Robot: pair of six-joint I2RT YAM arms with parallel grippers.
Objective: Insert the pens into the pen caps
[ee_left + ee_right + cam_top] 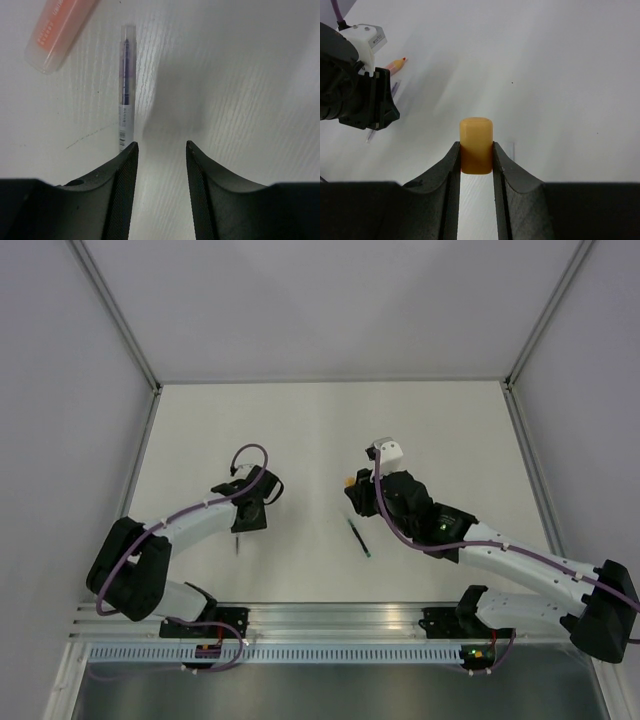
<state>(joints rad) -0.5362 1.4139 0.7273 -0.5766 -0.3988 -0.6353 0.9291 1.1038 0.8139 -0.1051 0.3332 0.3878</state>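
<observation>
The left hand (161, 146) hangs released and empty over the tabletop's (250, 75) left half. The grey pen (126, 85) lies just outside one finger, long axis running straight ahead, so a sideways shift looks needed. The orange-ended pen (59, 31) sits beyond, clear of it. The right hand (476, 150) clenches the orange cap (476, 132), and the green-ended pen (359, 538) lies mid-tabletop between the arms.

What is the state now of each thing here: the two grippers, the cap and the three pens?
Left gripper: open, nothing between its fingers.
Right gripper: shut on the orange cap.
Orange cap: clamped between the fingers, no pen in it.
Grey pen: lying flat on the table, free, beside one left finger.
Orange-ended pen: lying on the table, free.
Dark pen with green end: lying on the table between the arms, free.
</observation>
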